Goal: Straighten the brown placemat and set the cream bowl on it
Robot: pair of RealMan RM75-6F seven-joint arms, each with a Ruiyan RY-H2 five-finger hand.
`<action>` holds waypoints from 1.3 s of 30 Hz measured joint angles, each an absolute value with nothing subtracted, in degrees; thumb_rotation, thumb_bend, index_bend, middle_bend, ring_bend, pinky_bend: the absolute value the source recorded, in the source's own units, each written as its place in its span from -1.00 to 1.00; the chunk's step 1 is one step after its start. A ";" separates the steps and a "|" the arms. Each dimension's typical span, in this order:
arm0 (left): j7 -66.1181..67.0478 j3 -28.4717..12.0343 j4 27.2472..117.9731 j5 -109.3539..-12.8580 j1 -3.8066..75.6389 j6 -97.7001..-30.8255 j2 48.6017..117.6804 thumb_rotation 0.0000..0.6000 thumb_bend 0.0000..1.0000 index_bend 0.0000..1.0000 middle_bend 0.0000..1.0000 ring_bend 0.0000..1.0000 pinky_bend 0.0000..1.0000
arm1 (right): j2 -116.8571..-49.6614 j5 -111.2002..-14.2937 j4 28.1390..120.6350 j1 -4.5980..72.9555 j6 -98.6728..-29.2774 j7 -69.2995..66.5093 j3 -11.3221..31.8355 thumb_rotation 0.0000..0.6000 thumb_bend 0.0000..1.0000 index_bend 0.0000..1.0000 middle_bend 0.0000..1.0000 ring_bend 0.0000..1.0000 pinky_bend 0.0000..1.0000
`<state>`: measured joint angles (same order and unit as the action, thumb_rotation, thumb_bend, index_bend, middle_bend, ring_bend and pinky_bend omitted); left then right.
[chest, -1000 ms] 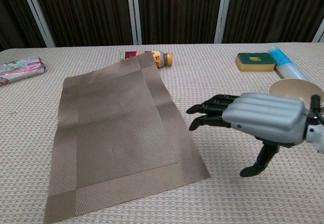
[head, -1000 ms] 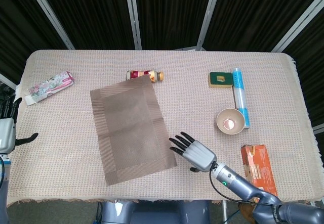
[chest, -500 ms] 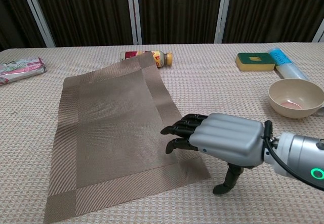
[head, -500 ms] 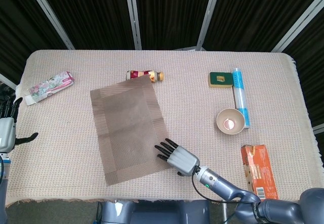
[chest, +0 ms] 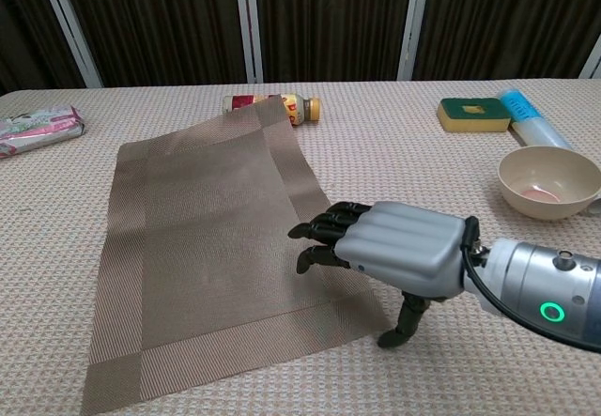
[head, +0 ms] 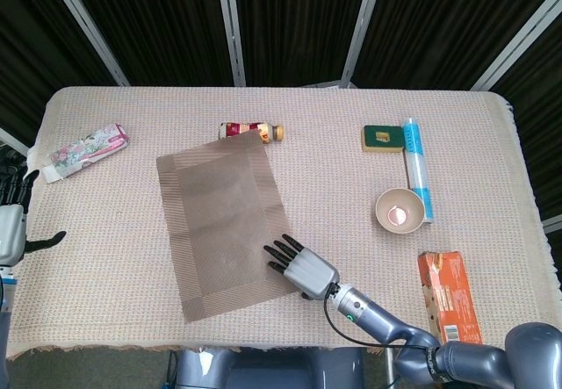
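The placemat (head: 228, 220) lies on the table (head: 334, 187) left of the middle, turned a little so that its edges are not parallel to the table's edges; its far corner covers part of a small bottle (head: 255, 131) lying on its side. The right hand (head: 299, 266) is over the near right corner of the placemat, palm down, its fingers (chest: 324, 238) stretched forward side by side and a little curled, their tips on or just above the mat; I cannot tell if they touch. Its thumb points down at the table just beside the mat's edge, and the hand holds nothing. The bowl (head: 400, 210) stands upright on the right side of the table, well apart from the placemat, touching a blue and white tube (head: 416, 165). Beside the far end of the tube lies a green and yellow sponge (head: 382, 137). An orange box (head: 449, 297) lies near the front right edge, and a flowered packet (head: 84, 152) near the far left. The left hand (head: 10, 222) is at the left edge of the head view, beside the table; I cannot tell how its fingers are.
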<state>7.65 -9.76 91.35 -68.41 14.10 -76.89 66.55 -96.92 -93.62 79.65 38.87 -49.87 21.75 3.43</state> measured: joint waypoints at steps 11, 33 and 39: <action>7.24 -9.71 91.63 -68.81 14.00 -76.78 66.30 1.00 -1.00 -1.00 -1.00 -1.00 -1.00 | -97.32 -92.07 79.83 39.58 -50.09 22.97 2.89 1.00 -0.91 -0.60 -1.00 -1.00 -1.00; 6.55 -9.50 91.84 -69.34 13.89 -76.28 65.95 1.00 -1.00 -1.00 -1.00 -1.00 -1.00 | -99.25 -92.05 76.82 40.46 -53.03 19.50 2.22 1.00 -0.27 -0.16 -1.00 -1.00 -1.00; 6.49 -9.45 91.85 -69.40 13.91 -76.18 66.00 1.00 -1.00 -1.00 -1.00 -1.00 -1.00 | -99.72 -92.37 76.56 40.17 -53.96 16.94 1.53 1.00 -0.17 0.24 -0.97 -1.00 -1.00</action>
<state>6.49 -9.45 91.85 -69.40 13.91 -76.18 66.00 -99.72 -92.37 76.56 40.17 -53.96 16.94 1.53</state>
